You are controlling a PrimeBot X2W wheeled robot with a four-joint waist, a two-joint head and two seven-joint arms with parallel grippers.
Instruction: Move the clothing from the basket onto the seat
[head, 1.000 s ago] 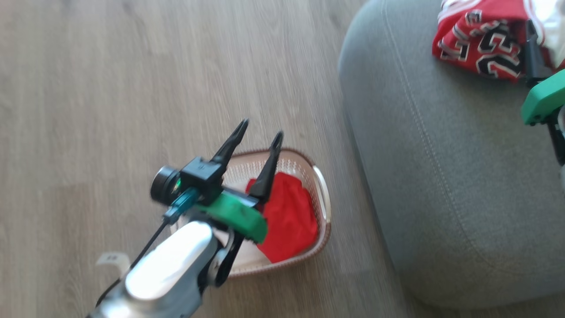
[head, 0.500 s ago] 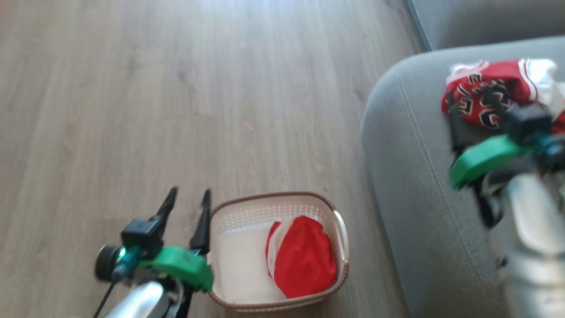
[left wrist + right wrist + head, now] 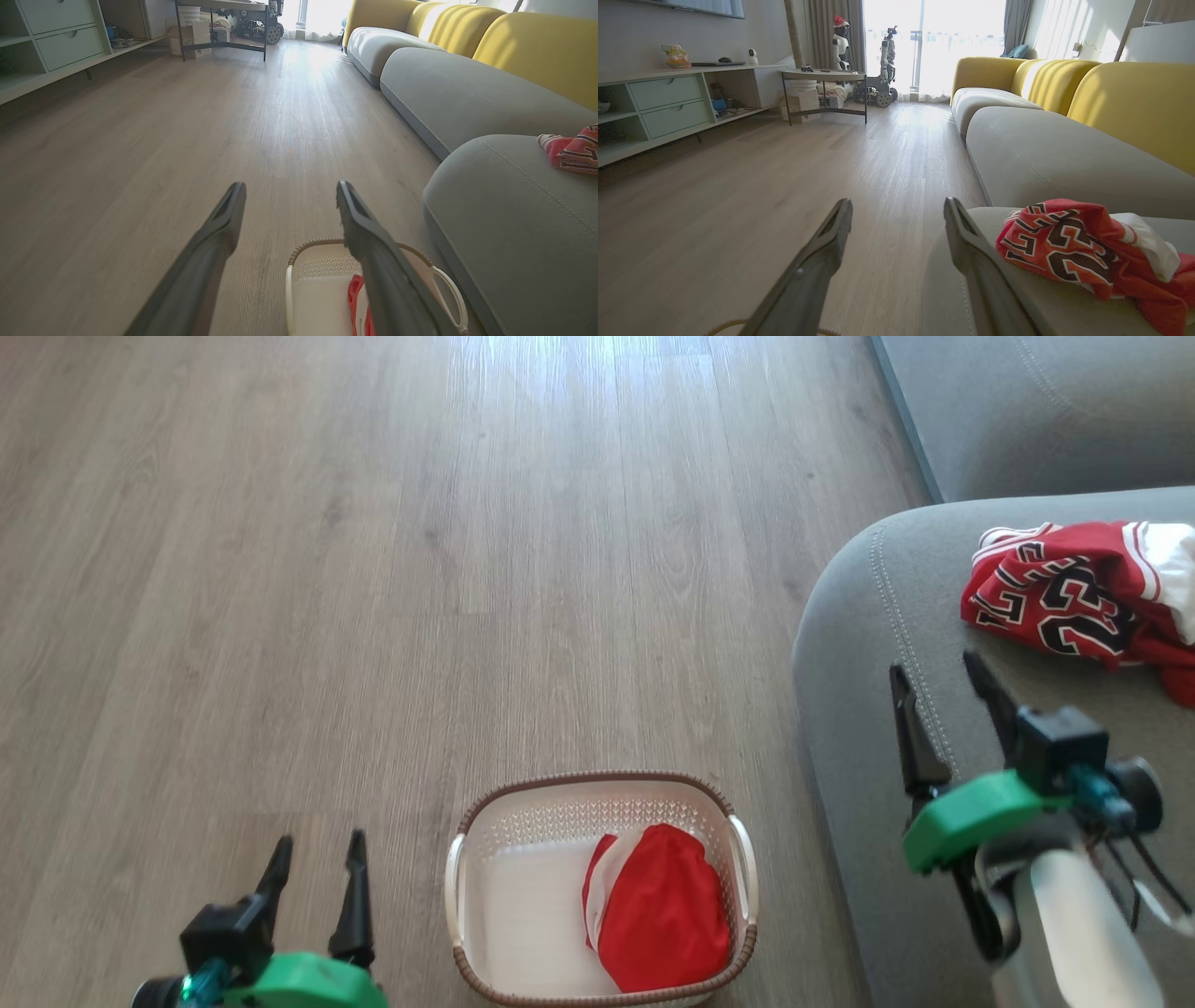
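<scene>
While the jersey (image 3: 1074,607) lay crumpled on the seat (image 3: 868,728), well apart from the basket (image 3: 597,782), the shorts (image 3: 663,915) were bunched in the right half of that basket on the floor (image 3: 373,569), the other half showing bare white bottom; the left tool (image 3: 319,840) hung just left of the basket, its fingers apart with nothing between them; the right tool (image 3: 934,663) hovered over the near edge of the seat, likewise parted and empty, short of the jersey; the shorts looked light, thin and limp, so they would likely sag and trail from a pinch rather than keep any shape; the smooth fabric might slip from a shallow hold; the best purchase seemed the raised hump at the middle of the heap, or the white-trimmed fold at its left side, taken deep enough to gather several layers; with the perforated wall close by, a descent from above probably suited better than one from the side
</scene>
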